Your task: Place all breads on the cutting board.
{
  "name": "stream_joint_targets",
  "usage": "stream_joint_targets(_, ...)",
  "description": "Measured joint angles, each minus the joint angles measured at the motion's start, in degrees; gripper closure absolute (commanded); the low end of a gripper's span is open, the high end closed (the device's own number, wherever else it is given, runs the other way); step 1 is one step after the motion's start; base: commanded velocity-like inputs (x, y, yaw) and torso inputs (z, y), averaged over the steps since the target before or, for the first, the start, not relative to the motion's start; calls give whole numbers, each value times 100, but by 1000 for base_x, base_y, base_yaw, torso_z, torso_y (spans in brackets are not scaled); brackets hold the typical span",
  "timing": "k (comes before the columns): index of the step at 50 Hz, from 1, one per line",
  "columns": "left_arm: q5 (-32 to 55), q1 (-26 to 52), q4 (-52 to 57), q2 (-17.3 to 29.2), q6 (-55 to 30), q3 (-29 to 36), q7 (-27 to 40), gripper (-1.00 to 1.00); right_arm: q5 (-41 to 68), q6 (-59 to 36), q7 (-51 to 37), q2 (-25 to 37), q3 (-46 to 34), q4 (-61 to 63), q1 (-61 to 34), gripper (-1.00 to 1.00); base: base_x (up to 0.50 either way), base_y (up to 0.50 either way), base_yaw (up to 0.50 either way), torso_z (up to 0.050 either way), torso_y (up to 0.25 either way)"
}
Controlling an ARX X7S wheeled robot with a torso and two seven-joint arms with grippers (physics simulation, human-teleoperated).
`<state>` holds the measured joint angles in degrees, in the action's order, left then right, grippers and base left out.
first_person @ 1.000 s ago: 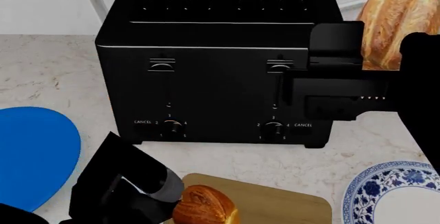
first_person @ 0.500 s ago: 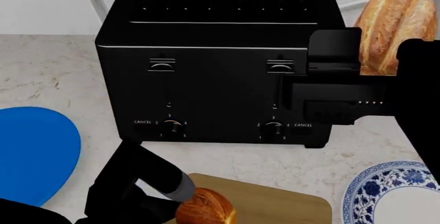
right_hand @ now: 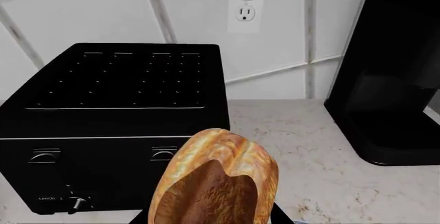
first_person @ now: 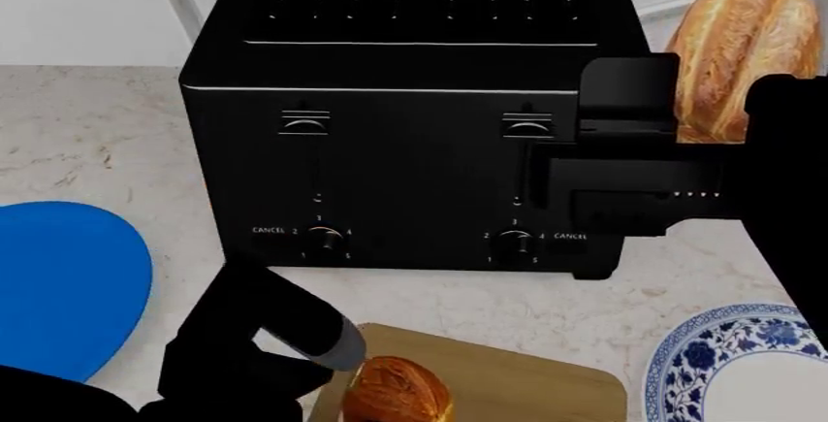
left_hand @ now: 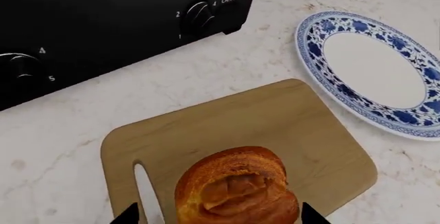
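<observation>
While on cutting board (left_hand: 275, 126), bread (left_hand: 237, 188) sits between left fingers (left_hand: 127, 214).

The only legible writing sits on the front of the black toaster (first_person: 414, 121). In the head view its left dial (first_person: 326, 239) has "CANCEL" printed in small white capitals to its left, with the numerals 2, 3 and 4 arcing above it and two lower marks too small to make out. The right dial (first_person: 518, 241) carries the same ring of numerals (2, 3, 4, then 1 and 5 below), with "CANCEL" to its right. The left wrist view shows "CANCEL", 1, 2, 3, 4 around one dial (left_hand: 200, 15) and 4, 5 beside another (left_hand: 19, 65).
</observation>
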<state>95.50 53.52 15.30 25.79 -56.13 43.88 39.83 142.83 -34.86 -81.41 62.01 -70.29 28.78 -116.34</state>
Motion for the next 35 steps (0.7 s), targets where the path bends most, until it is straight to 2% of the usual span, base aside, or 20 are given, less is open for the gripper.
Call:
stream_joint_targets(19,1910,1340,1299,719,242,-579,1654,-100,-23,7,49,-8,-25,74,61,100,0,0,0,0,0)
stream_joint_targets(35,2738,1863,2058,1769,690,-1563,2186,-100,351,-9,348,-46,-56,387,252,100,0,0,0,0,0)
